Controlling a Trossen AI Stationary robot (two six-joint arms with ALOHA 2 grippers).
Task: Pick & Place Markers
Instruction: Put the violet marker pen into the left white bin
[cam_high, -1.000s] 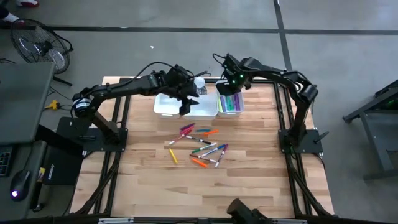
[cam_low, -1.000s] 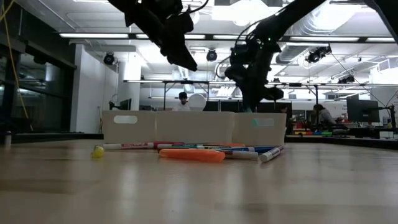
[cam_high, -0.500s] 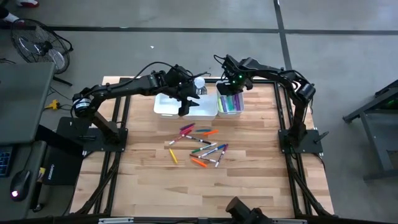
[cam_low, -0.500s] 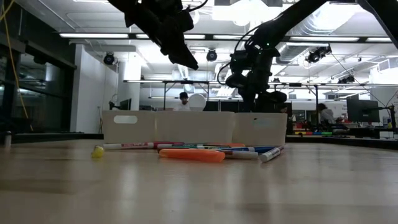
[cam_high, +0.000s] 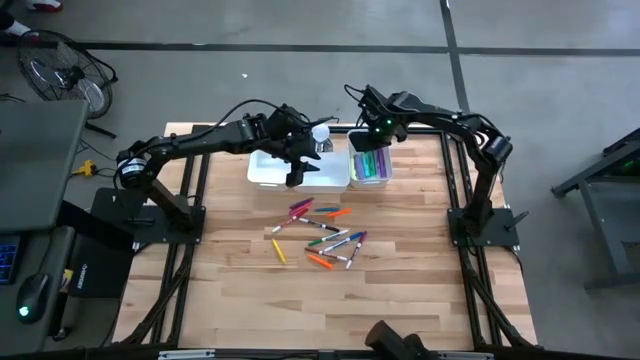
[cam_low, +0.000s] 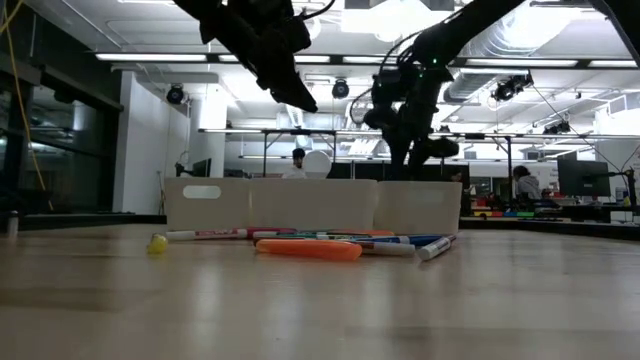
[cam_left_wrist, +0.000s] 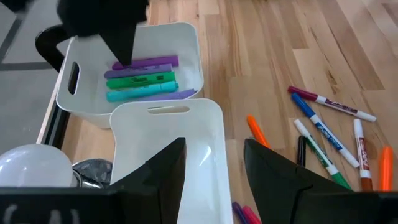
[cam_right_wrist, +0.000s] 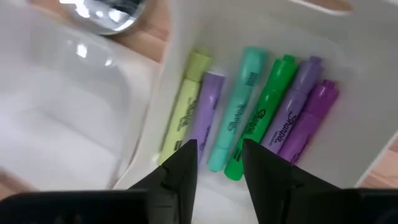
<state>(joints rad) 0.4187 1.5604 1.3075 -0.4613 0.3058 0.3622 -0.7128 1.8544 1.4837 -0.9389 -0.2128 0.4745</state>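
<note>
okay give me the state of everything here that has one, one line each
Left tool: open, empty, above the larger bin.
Right tool: open, empty, above the smaller bin.
Larger white bin: upright, empty.
Smaller white bin: upright, holding highlighters lying flat.
Loose markers: lying scattered on the table.

Bright, even light comes down from long ceiling strip lights (cam_low: 300, 57), so the wooden worktop (cam_high: 400, 300) shows only faint, soft shadows under the arms. Seen level across the boards, both arms stand as dark silhouettes against the glowing ceiling, and the near planks blur away. Glare sits on the shiny metal dome (cam_right_wrist: 109, 12), and the white bin (cam_right_wrist: 68, 106) beside it smears softly. The highlighters (cam_right_wrist: 249, 118) look slightly blurred.
</note>
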